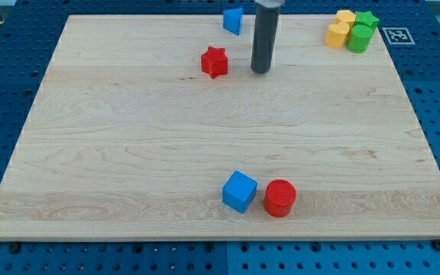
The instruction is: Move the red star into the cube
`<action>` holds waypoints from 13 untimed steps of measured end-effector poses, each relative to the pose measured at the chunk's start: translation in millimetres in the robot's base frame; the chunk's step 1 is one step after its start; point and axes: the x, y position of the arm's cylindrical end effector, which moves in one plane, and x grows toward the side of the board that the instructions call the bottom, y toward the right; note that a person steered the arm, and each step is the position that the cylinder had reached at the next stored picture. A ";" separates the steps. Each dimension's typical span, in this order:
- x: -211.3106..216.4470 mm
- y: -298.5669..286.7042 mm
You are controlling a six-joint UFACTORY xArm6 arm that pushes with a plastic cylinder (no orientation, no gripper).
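The red star (214, 62) lies on the wooden board near the view's top, left of centre. My tip (260, 71) stands just to the star's right, apart from it by a small gap. The blue cube (239, 191) sits near the view's bottom centre, touching or nearly touching a red cylinder (279, 198) on its right. The star is far from the cube, a little over half the board's depth above it.
A second blue block (234, 20) sits at the top edge, left of the rod. A cluster at the top right holds two yellow blocks (341, 30), a green star (367, 19) and a green cylinder (359, 38). A marker tag (394, 34) lies off the board.
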 end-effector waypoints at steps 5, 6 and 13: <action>81.6 -63.8; 41.1 -79.1; 148.3 -69.4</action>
